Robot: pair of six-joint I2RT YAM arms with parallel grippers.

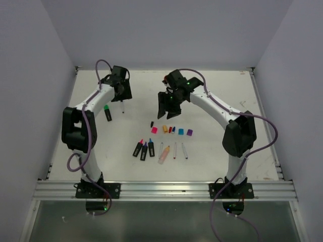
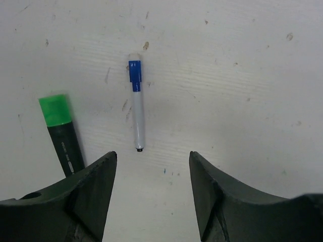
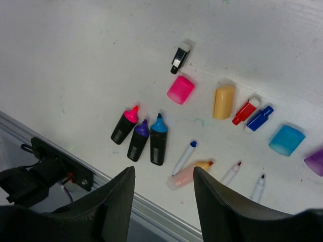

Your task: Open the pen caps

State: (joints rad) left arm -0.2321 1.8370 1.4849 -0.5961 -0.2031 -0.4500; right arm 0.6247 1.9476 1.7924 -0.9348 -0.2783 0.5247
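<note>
Plastic blue cap on white pen, flat on tabletop below left end effector (spread, empty). Likely light, stiff, slick: pinch cap sides, brace barrel. Also spread, empty: right end effector, over loose caps.

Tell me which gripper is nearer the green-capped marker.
Left. The left gripper hangs close by the green-capped marker, just beyond it and slightly right; the right gripper is much farther off to its right.
</note>
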